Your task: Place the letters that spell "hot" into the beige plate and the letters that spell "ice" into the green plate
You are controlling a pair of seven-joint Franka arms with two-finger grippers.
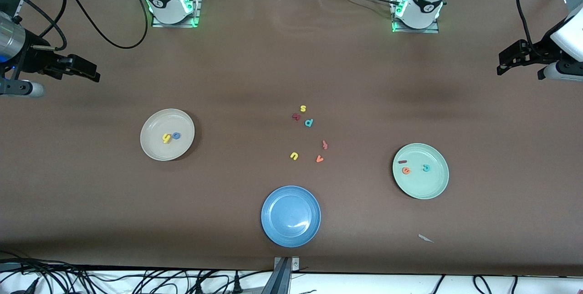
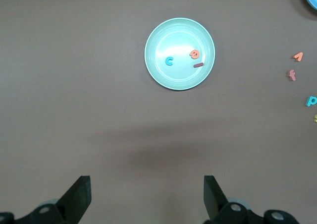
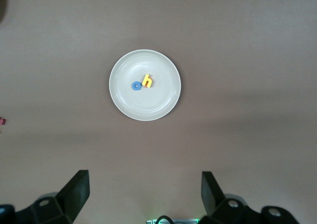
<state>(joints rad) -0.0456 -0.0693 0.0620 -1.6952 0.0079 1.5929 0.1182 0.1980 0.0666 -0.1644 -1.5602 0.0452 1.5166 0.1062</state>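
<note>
Front view: we have the yellow h and blue o in the beige plate, i/c/e in the green plate; the orange t lies loose at 2 o'clock of the yellow u, risking a grab of the orange v instead. Left wrist: left gripper wide open, empty. Right wrist: right gripper wide open, empty.

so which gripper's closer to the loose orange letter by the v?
Left. The left gripper hangs over the table's left-arm end; the right gripper over the other end, farther from the orange letter.

arms: white, black joint bands | bases: green-lit | left gripper, right gripper: black fingers | cables: black
</note>
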